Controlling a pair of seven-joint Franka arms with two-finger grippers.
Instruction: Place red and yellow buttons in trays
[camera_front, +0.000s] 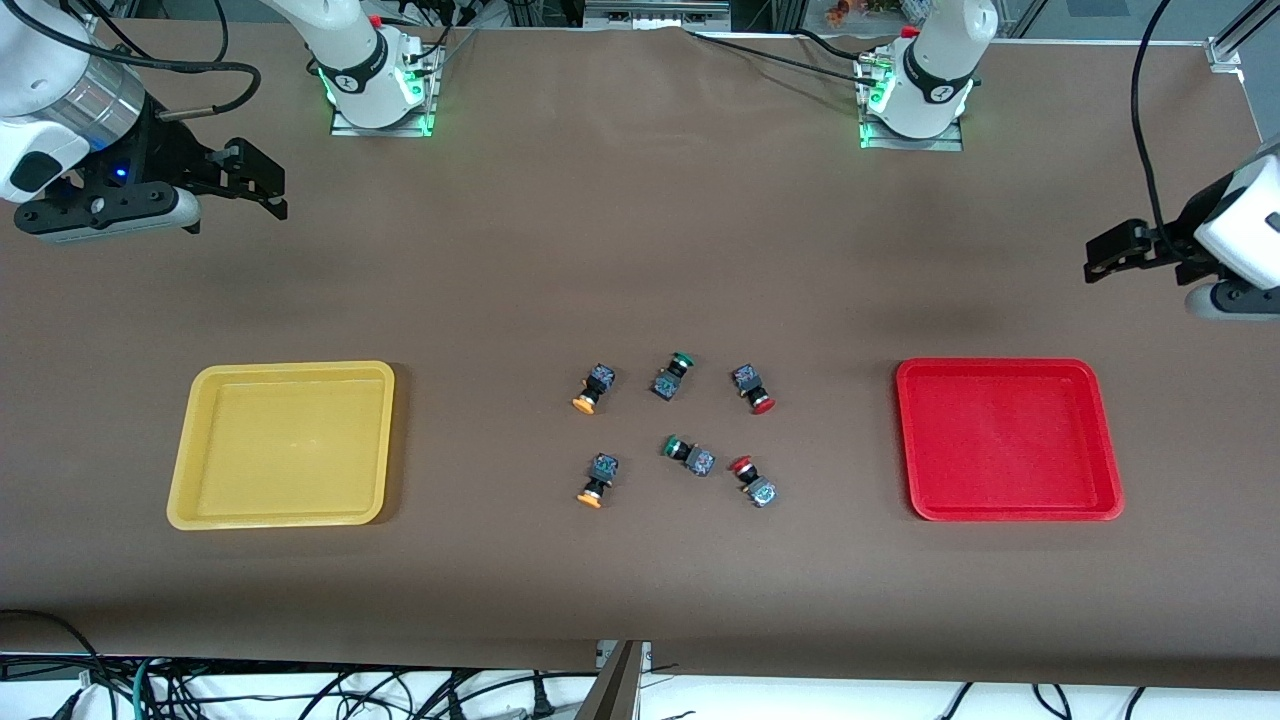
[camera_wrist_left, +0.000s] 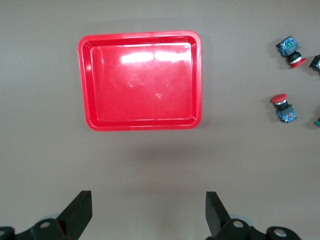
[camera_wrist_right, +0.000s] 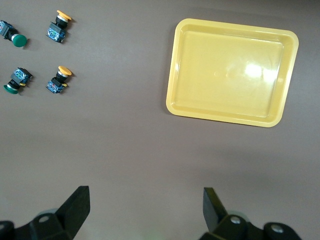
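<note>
Two yellow-capped buttons (camera_front: 592, 389) (camera_front: 598, 480) and two red-capped buttons (camera_front: 752, 389) (camera_front: 753, 481) lie on their sides mid-table. The yellow tray (camera_front: 285, 445) sits toward the right arm's end and the red tray (camera_front: 1008, 440) toward the left arm's end; both are empty. My right gripper (camera_front: 255, 180) is open and empty, up over bare table near the yellow tray (camera_wrist_right: 232, 72). My left gripper (camera_front: 1115, 250) is open and empty, up over bare table near the red tray (camera_wrist_left: 140, 80). The left wrist view shows both red buttons (camera_wrist_left: 291, 50) (camera_wrist_left: 283, 107). The right wrist view shows both yellow ones (camera_wrist_right: 59, 26) (camera_wrist_right: 60, 80).
Two green-capped buttons (camera_front: 672, 376) (camera_front: 689, 454) lie between the yellow and red ones. The table is covered in brown paper. The arm bases (camera_front: 375, 80) (camera_front: 915, 95) stand at the table's edge farthest from the front camera. Cables hang below the edge nearest to it.
</note>
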